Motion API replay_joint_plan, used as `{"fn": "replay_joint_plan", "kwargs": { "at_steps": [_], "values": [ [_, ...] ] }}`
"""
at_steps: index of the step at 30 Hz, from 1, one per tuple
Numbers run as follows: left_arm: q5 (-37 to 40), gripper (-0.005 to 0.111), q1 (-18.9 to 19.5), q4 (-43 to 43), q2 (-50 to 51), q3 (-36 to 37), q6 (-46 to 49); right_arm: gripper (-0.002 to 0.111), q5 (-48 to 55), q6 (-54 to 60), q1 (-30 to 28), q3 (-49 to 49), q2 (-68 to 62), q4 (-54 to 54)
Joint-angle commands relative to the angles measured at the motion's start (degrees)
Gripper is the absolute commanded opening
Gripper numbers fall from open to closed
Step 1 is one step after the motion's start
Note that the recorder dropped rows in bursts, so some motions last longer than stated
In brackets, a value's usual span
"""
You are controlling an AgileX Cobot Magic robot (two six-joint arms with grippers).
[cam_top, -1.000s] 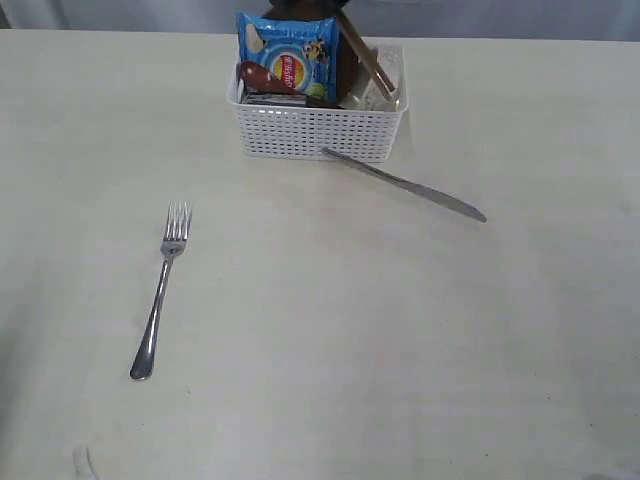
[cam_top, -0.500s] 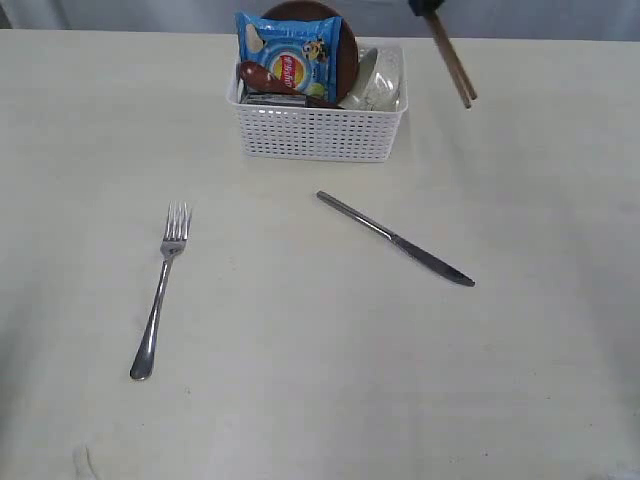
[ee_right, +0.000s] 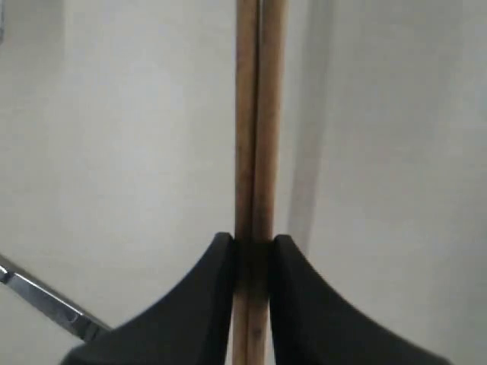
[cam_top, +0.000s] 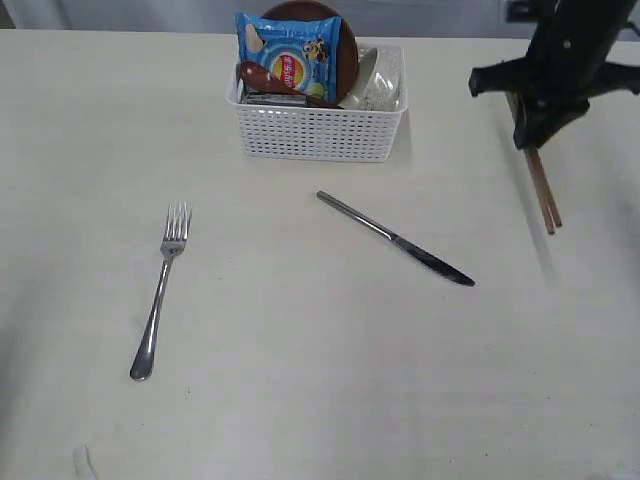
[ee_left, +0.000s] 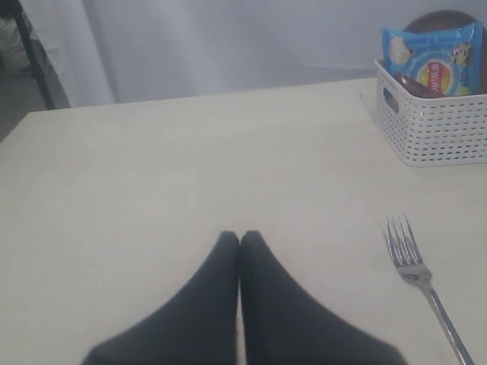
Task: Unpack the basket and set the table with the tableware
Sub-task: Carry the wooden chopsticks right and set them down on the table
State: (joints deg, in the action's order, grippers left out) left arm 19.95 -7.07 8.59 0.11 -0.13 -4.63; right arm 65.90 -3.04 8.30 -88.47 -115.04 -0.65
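Exterior and 2 wrist views of the table-setting scene. The right gripper (cam_top: 528, 138) was at the far right of the exterior view, well apart from the basket (cam_top: 320, 132). Its 2 black fingers (ee_right: 217, 262) were pinched on a pair of brown wooden chopsticks (cam_top: 543, 195). The 2 sticks lay side by side, and their free ends sloped down toward the table (cam_top: 320, 400). Whether the tips touched the surface could not be told.

The left gripper (ee_left: 240, 237) was held well above the table, pointing nearly sideways, with the fork (cam_top: 160, 295) some way ahead of it. Its jaws were pressed together with nothing between them.

The fork lay flat on the left of the table, tines toward the basket. The knife (cam_top: 395, 240) lay flat and diagonal in front of the basket, handle end nearer to it, touching neither basket nor fork.

The basket stood at the far edge of the table. It held a blue snack packet (cam_top: 290, 52) standing upright and a round brown plate (cam_top: 347, 55) on edge behind the packet. A pale bowl (cam_top: 377, 80) was tilted at the basket's right end, and a reddish-brown spoon (cam_top: 258, 76) lay beside the packet.
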Motion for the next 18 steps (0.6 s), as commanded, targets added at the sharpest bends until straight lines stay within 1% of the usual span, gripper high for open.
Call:
{"fn": "replay_joint_plan", "kwargs": {
  "at_steps": [1,4,9,18],
  "values": [
    [0.0,0.000,-0.3,-0.1,-0.1,0.1,-0.1,0.000,-9.0,1.3,-0.8,9.4,0.8,-2.6],
    [0.0,0.000,-0.3,-0.1,-0.1,0.1,-0.1,0.000,-14.5,0.0,-0.8,14.0,0.8,-3.3],
    [0.0,0.000,-0.3,-0.1,-0.1,0.1,-0.1,0.000,-19.6,-3.1,-0.8,18.1,0.8,-2.3],
    [0.0,0.000,-0.3,-0.1,-0.1,0.1,-0.1,0.000,-20.5,-3.0,-0.8,18.3,-1.6,-2.5]
  ]
}}
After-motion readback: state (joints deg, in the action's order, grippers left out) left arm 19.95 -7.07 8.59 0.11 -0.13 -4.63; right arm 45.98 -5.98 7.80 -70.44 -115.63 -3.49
